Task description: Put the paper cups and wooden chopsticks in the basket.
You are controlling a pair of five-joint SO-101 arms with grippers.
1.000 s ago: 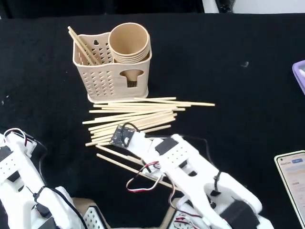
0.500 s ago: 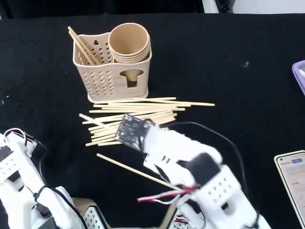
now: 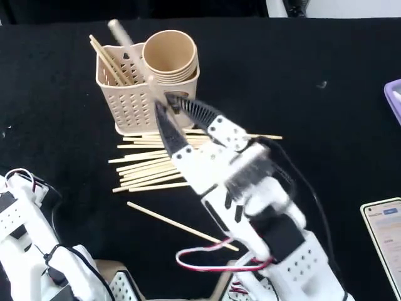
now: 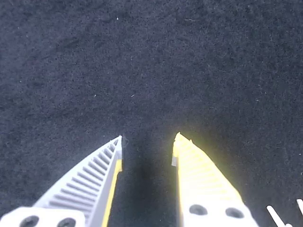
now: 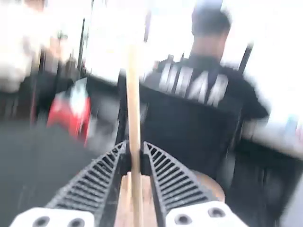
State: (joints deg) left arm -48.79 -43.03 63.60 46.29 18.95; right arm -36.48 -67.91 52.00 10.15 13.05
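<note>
We have the right tool [image 3: 163, 102] clamped on one wooden chopstick [image 3: 130, 51], up at the basket [image 3: 133, 105]. Left tool [image 4: 147, 140] released, over the black tabletop [image 4: 151, 56].

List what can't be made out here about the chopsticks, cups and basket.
Held chopstick: blurred in the high view; its far tip is unclear.
Paper cups: the basket wall hides the stack in the high view; count unknown.
Loose chopsticks: the right arm covers part of the pile; count unknown.

The worktop [image 3: 326, 50] has a black cloth surface. A phone [image 3: 385, 235] with its screen lit lies at the right edge, and farther back a purple object [image 3: 395, 97] shows at the same edge.
</note>
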